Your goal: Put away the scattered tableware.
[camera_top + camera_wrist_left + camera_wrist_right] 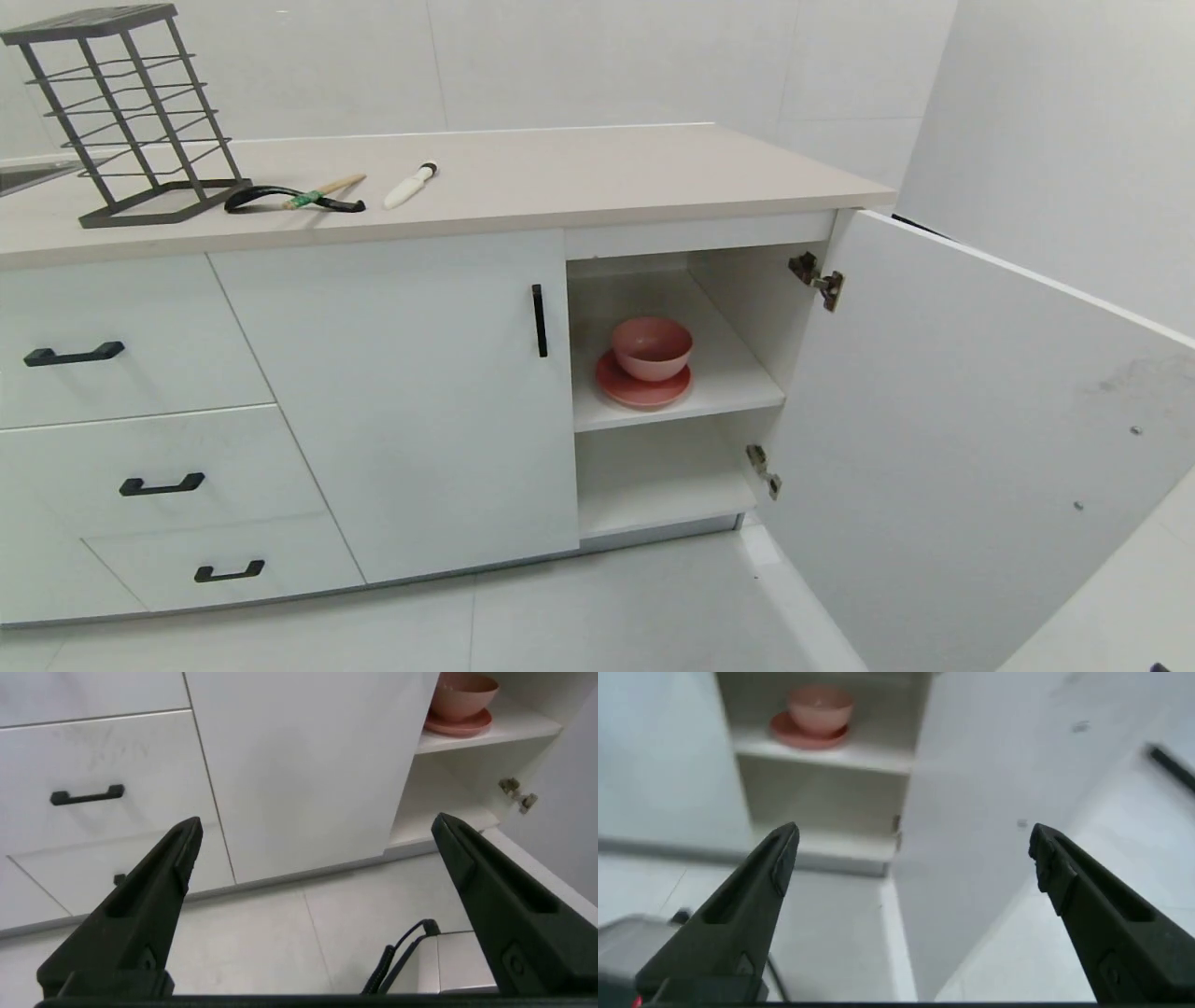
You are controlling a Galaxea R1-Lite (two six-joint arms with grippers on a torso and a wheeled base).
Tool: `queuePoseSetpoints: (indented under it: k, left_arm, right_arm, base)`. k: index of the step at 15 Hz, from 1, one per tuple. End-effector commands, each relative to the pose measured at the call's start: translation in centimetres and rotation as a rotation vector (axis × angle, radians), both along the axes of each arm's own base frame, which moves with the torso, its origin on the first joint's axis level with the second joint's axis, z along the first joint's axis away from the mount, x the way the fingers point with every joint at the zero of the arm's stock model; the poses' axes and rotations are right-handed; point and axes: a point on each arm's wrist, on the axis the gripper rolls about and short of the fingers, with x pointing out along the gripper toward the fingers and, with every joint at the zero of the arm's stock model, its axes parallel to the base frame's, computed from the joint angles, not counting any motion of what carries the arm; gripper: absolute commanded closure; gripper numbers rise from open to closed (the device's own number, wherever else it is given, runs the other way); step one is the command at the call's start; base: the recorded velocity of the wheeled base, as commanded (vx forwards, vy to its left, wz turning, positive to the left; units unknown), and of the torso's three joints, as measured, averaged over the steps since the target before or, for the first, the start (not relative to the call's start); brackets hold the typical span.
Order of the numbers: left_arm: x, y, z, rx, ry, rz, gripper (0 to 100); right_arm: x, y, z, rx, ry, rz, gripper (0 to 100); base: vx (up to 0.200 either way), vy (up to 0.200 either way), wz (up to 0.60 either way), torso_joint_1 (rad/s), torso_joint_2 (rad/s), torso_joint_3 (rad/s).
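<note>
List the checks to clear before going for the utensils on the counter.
1. Cabinet door swung open: ok.
2. Left gripper open and empty: ok.
3. Right gripper open and empty: ok.
4. Free room on the upper shelf beside the pink bowl, which sits on the pink plate: ok.
5. All tableware stored: not ok; the black utensil and the white utensil lie on the countertop.
6. Both utensils within arm's reach: cannot tell.
</note>
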Motion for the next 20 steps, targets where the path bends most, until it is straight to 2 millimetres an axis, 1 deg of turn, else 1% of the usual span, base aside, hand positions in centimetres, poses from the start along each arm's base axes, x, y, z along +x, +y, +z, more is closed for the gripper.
queuePoseSetpoints:
  k: [1, 3, 4, 5, 6, 9, 10, 13, 14, 20]
  left_arm:
    - [0.0, 0.0, 0.0, 0.001, 0.002, 0.001, 0]
    - [0.0, 0.0, 0.0, 0.001, 0.002, 0.001, 0]
    - [0.0, 0.0, 0.0, 0.001, 0.002, 0.001, 0]
    - [0.0, 0.0, 0.0, 0.001, 0.002, 0.001, 0]
    - [0.0, 0.0, 0.0, 0.001, 0.002, 0.001, 0]
    - [0.0, 0.0, 0.0, 0.001, 0.002, 0.001, 0]
    - [0.0, 0.0, 0.0, 0.001, 0.002, 0.001, 0]
    - [0.0, 0.0, 0.0, -0.001, 0.002, 0.001, 0]
    - [0.0, 0.0, 0.0, -0.001, 0.002, 0.001, 0]
    - [0.0, 0.0, 0.0, -0.001, 0.002, 0.001, 0]
  right_arm:
    - [-2.3, 0.0, -1.1, 0.005, -0.157, -0.089, 0]
    - [-2.5, 0.0, -1.7, 0.049, -0.125, -0.08, 0]
    - [-2.5, 0.0, -2.2, 0.094, -0.078, -0.082, 0]
    - [-2.5, 0.0, -2.5, 0.112, -0.047, -0.087, 0]
    - [-2.5, 0.0, -2.5, 0.174, -0.033, -0.093, 0]
    - [-2.5, 0.0, -2.5, 0.181, -0.034, -0.093, 0]
    - [-2.5, 0.0, -2.5, 0.179, -0.034, -0.093, 0]
    - [-2.5, 0.0, -2.5, 0.181, -0.034, -0.093, 0]
    - [-2.5, 0.0, -2.5, 0.181, -0.034, -0.093, 100]
    - [-2.5, 0.0, -2.5, 0.182, -0.034, -0.093, 100]
  base:
    - [0.0, 0.0, 0.0, 0.0, 0.0, 0.0]
    - [0.0, 0.0, 0.0, 0.0, 0.0, 0.0]
    - [0.0, 0.0, 0.0, 0.0, 0.0, 0.0]
    - [-0.2, 0.0, 0.0, -0.007, 0.01, 0.002]
    - [-0.2, 0.0, 0.0, -0.002, 0.0, -0.002]
    - [-0.2, 0.0, 0.0, 0.004, 0.0, -0.001]
    - [-0.2, -0.2, 0.0, 0.002, 0.0, 0.002]
    - [0.0, -0.2, 0.0, 0.001, 0.0, 0.005]
    - [0.0, -0.2, 0.0, -0.007, 0.0, 0.002]
    - [0.0, -0.2, 0.0, 0.002, 0.0, 0.005]
